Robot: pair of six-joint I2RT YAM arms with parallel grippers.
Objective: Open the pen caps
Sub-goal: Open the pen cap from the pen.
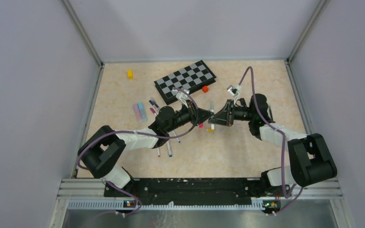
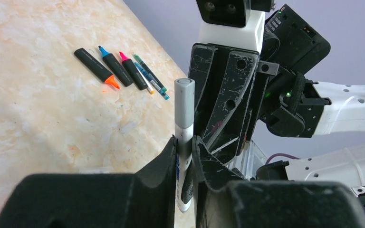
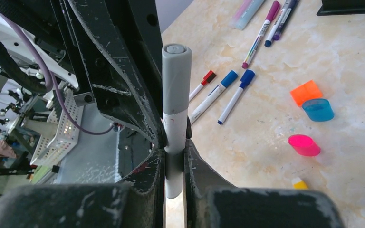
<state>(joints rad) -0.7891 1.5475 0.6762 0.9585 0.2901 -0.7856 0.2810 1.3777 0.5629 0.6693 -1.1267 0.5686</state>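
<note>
One pen (image 2: 185, 142) with a white barrel and a long grey cap (image 2: 184, 102) is held level above the table. Both grippers pinch it from opposite sides. My left gripper (image 2: 184, 145) is shut on the white barrel just below the cap. My right gripper (image 3: 175, 154) is shut on the same pen (image 3: 175, 126) a little lower down. The grey cap (image 3: 176, 76) sticks out free past both sets of fingers. In the top view the two grippers (image 1: 211, 118) meet at the table's middle. Loose pen caps lie on the table: orange (image 3: 306, 92), blue (image 3: 318, 109), pink (image 3: 304, 145).
Three black highlighters (image 2: 115, 66) with bare tips lie beside thin pens (image 2: 149, 78). Capped white pens (image 3: 214, 95) and purple ones (image 3: 261, 33) lie further off. A chessboard (image 1: 185, 80), an orange block (image 1: 205, 89) and a yellow block (image 1: 129, 73) sit at the back.
</note>
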